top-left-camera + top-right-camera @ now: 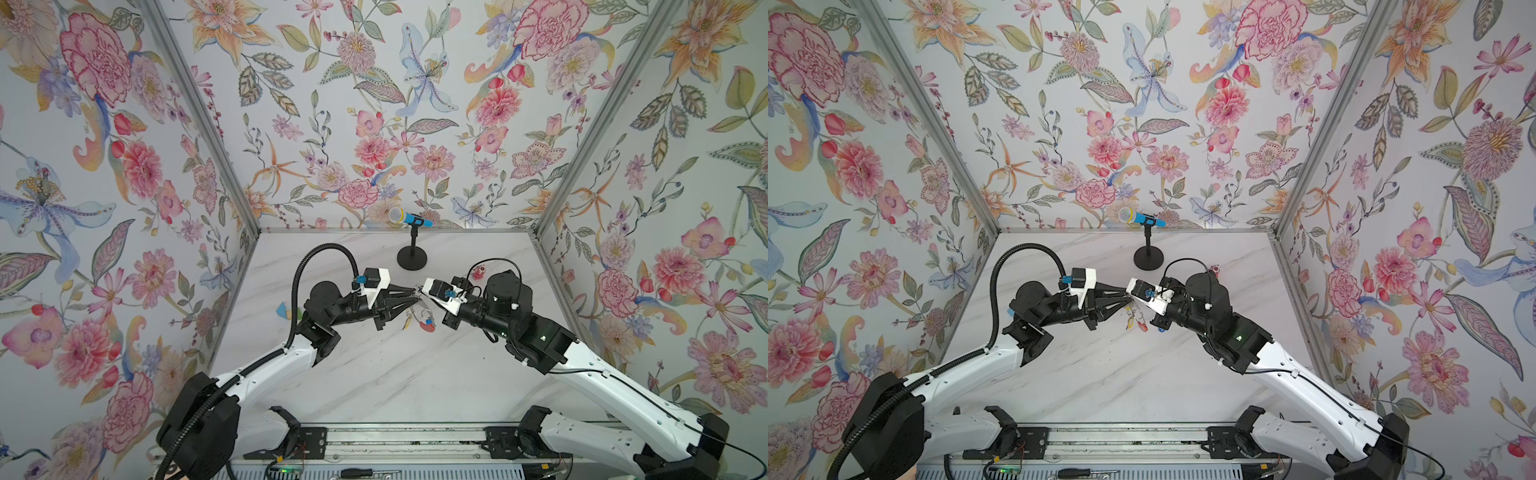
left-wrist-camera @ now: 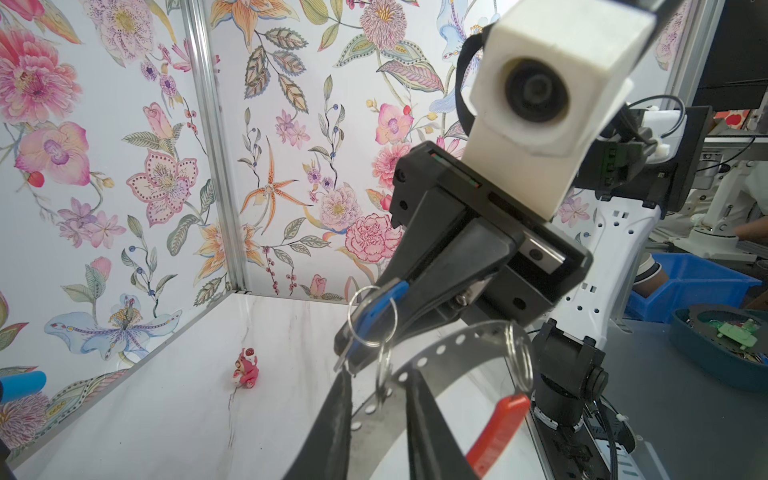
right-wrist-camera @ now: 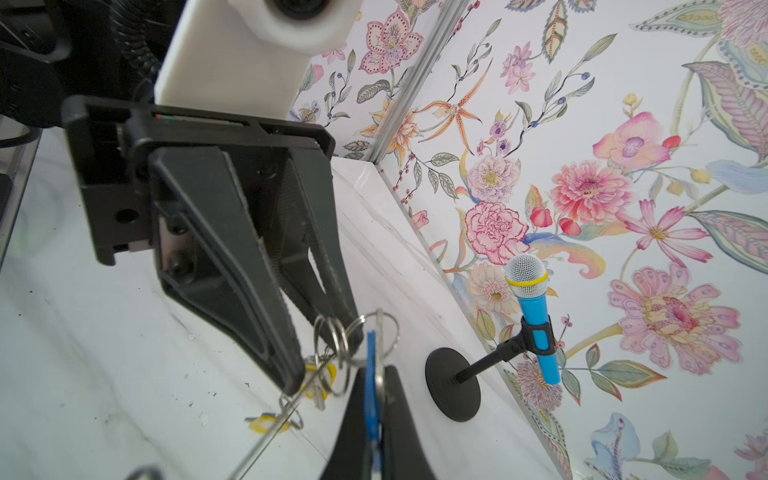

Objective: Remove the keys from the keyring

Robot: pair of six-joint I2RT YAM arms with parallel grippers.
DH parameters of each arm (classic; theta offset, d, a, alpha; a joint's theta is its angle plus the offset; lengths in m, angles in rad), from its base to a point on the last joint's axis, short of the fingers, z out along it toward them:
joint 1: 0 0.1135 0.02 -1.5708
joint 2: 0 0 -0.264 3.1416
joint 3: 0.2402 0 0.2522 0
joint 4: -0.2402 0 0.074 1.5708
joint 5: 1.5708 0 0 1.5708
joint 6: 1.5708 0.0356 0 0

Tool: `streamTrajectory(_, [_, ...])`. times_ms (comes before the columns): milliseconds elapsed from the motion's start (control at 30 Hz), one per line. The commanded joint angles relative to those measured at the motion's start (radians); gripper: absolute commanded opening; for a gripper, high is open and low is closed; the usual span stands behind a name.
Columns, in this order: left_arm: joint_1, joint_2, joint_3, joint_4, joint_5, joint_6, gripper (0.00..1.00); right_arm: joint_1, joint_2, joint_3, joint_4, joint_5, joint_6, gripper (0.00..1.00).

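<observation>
Both grippers meet above the middle of the table. My right gripper (image 3: 376, 370) is shut on a blue key tag (image 3: 371, 374), also visible in the left wrist view (image 2: 378, 307) with a small split ring round it. The keyring (image 2: 457, 338) is a grey band with holes, and it runs between the fingers of my left gripper (image 2: 378, 378). Those fingers stand narrowly apart, with a small ring hanging in the gap. A red piece (image 2: 498, 432) hangs from the band. Keys with yellow tags (image 3: 328, 372) dangle under the grippers. In both top views the bunch (image 1: 426, 320) (image 1: 1138, 322) hangs above the table.
A black microphone-stand base (image 1: 412, 257) with a blue microphone (image 1: 409, 218) stands at the back middle. A red-pink toy figure (image 1: 478, 272) sits behind the right arm. Small blue, yellow and green pieces (image 1: 284, 311) lie on the table beside the left arm. Flowered walls enclose three sides.
</observation>
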Motion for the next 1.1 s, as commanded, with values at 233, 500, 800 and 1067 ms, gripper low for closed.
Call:
streamTrajectory(233, [-0.015,0.001,0.021,-0.03,0.043,0.027,0.0,-0.01,-0.026,-0.004,0.039,-0.013,0.021,0.0])
streamTrajectory(500, [-0.013,-0.035,0.155,-0.533,0.022,0.355,0.0,-0.016,-0.027,0.028,-0.015,-0.022,-0.002,0.0])
streamTrajectory(800, [-0.015,0.051,0.441,-1.132,-0.044,0.77,0.0,0.007,0.037,0.095,-0.126,0.017,-0.055,0.0])
streamTrajectory(1067, [-0.029,0.134,0.582,-1.351,-0.059,0.919,0.0,0.04,0.086,0.129,-0.152,0.071,-0.095,0.0])
